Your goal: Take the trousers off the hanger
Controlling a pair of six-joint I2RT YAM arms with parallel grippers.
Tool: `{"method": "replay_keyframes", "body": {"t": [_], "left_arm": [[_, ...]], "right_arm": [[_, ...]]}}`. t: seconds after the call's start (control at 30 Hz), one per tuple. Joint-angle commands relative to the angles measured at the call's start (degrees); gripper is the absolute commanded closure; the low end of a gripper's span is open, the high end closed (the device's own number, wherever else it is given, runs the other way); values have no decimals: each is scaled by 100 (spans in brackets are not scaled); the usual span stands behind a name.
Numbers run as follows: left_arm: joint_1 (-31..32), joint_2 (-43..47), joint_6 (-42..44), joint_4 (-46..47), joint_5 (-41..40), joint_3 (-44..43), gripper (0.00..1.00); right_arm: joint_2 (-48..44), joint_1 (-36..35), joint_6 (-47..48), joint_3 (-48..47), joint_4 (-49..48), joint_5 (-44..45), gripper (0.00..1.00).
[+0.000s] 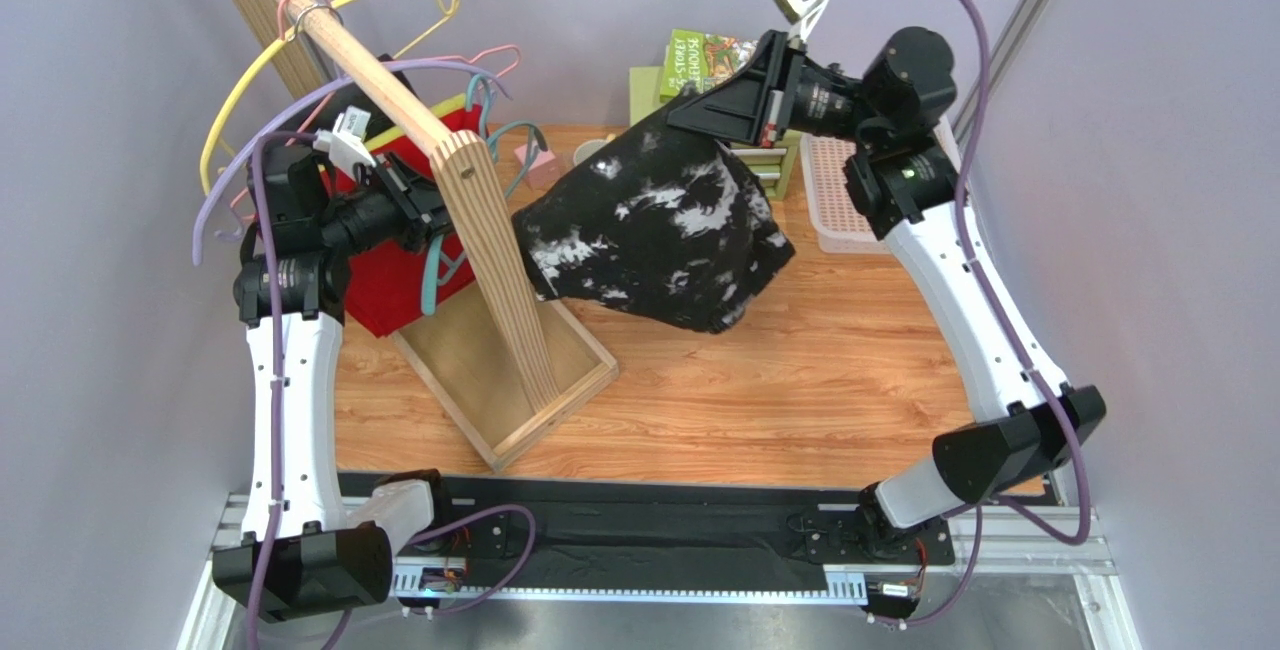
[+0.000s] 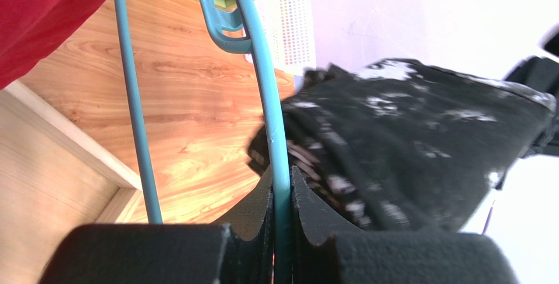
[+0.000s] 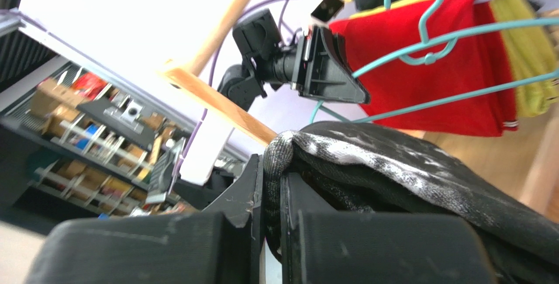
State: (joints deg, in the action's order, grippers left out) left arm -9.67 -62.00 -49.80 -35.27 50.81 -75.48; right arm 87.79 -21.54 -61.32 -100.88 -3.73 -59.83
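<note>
black trousers held up between the hanger and the right arm

the wood-grain tabletop (image 1: 842, 380) carries a wooden rack (image 1: 504, 275) on its left side: a flat base frame, a slanted upright and a long pole running up to the far left, with several wire hangers on it. the black trousers (image 1: 661, 238), splattered with white, are bunched in the air above the middle of the tabletop. they reach from beside the rack's upright across to the right arm. the red trousers (image 1: 394, 283) hang at the left of the rack, behind the left arm, their lower edge down by the base frame. a teal hanger (image 2: 279, 127) stands near them, its wire running along the left end of the black cloth; whether the cloth lies over that wire cannot be told. the left end effector (image 2: 282, 231) is closed down narrow on the teal wire, one pad on each side of it. the right end effector (image 3: 272, 192) is clamped tight on a folded edge of the black trousers.
</note>
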Motion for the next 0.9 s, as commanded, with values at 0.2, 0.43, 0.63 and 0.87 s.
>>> {"method": "replay_keyframes", "body": {"t": [0.2,0.43,0.63,0.87], "left_arm": [[18,-85,207,-402,-246,-142,100],[184,82,392,-639,-449,-2,100],[430,179,743,-938,-616,-133,100],[774,179,981,-1035,-730,-221,100]], "right_arm": [[-702,966,146,-590,1784,1710,100],[-684,1714,156,-880,3795,3623,100],[-658,2373,-362,-582,4222,4638,100],[-158,2874,-776,-951,4126,4612,100]]}}
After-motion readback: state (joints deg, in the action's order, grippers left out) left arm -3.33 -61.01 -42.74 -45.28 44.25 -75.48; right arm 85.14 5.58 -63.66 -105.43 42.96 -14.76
